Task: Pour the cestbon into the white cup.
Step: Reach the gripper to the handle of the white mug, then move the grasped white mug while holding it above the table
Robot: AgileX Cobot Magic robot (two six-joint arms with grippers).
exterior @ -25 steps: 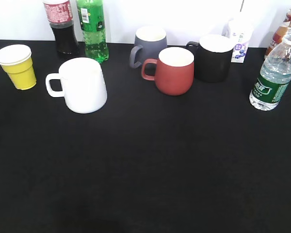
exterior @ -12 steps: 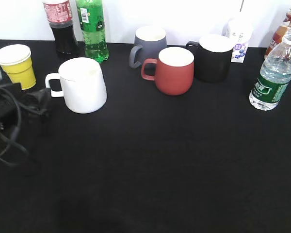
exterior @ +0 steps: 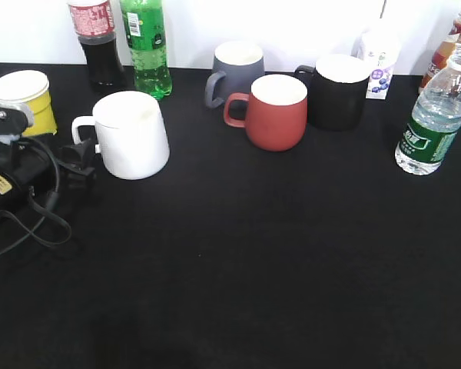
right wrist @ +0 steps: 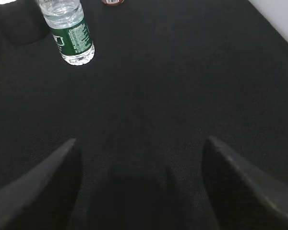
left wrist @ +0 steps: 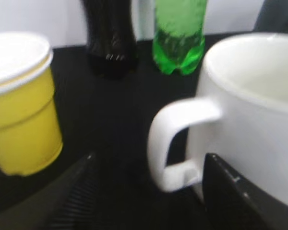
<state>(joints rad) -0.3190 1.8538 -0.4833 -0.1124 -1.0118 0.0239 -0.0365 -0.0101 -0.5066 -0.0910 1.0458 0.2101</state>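
Note:
The cestbon [exterior: 434,115], a clear bottle with a dark green label, stands upright at the far right of the black table. It also shows in the right wrist view [right wrist: 69,36], far ahead and to the left. The white cup [exterior: 134,138] stands at the left, its handle pointing left. My left gripper [exterior: 83,157] is open, with its fingertips at the handle. In the left wrist view the open left gripper [left wrist: 149,160] straddles the handle of the white cup [left wrist: 249,120] without closing on it. My right gripper [right wrist: 141,143] is open and empty over bare cloth; it is outside the exterior view.
A yellow paper cup [exterior: 27,96] stands just behind the left arm. A cola bottle [exterior: 98,42] and a green soda bottle [exterior: 147,46] stand at the back left. Grey [exterior: 238,69], red [exterior: 276,111] and black [exterior: 338,91] mugs and a small carton [exterior: 380,61] stand mid-back.
The left arm came in from the left edge and moved right, up to the white cup's handle. The cups and bottles have not moved.

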